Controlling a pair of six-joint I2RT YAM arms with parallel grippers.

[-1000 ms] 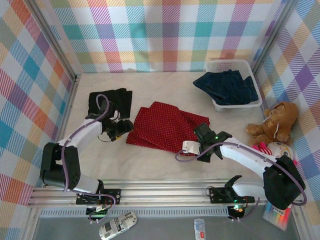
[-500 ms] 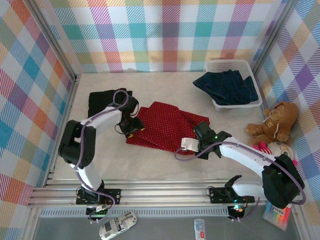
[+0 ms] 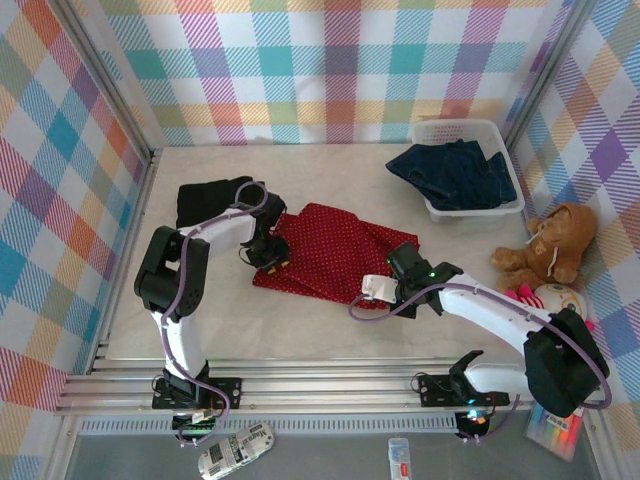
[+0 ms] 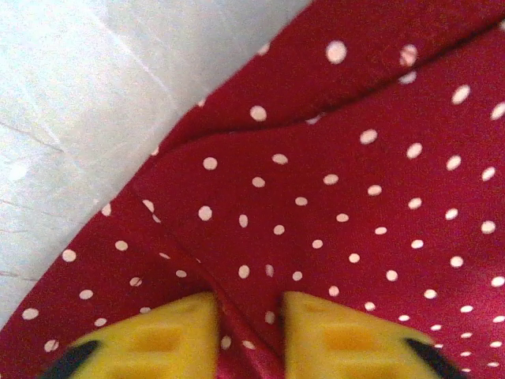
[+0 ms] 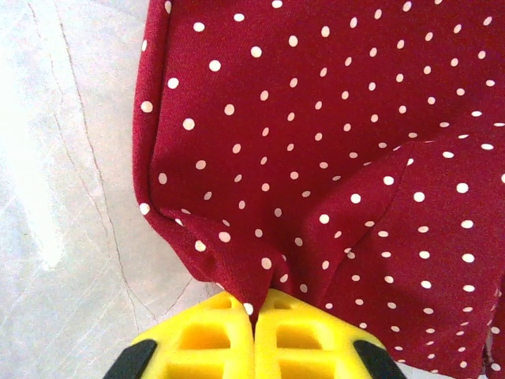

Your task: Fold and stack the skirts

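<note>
The red skirt with white dots (image 3: 330, 250) lies spread on the table's middle. My left gripper (image 3: 268, 252) rests on its left edge; in the left wrist view its yellow fingers (image 4: 166, 335) stand apart on either side of a raised fold of the red skirt (image 4: 355, 197), and my left gripper (image 4: 248, 320) is closing. My right gripper (image 3: 400, 264) is at the skirt's right corner, and in the right wrist view my right gripper (image 5: 254, 312) is shut on a pinch of the red skirt (image 5: 331, 118). A folded black skirt (image 3: 210, 198) lies at the back left. Dark denim skirts (image 3: 455, 172) fill the basket.
The white mesh basket (image 3: 465, 127) stands at the back right. A brown teddy bear (image 3: 550, 245) and a small ball-like toy (image 3: 555, 298) sit by the right wall. Checked walls close in the left, back and right. Bare table (image 3: 300, 320) stretches in front of the skirt.
My left arm has swung from beside the black skirt to the red skirt's left edge and set its fingers around a fold. The right gripper has kept its hold, barely moving.
</note>
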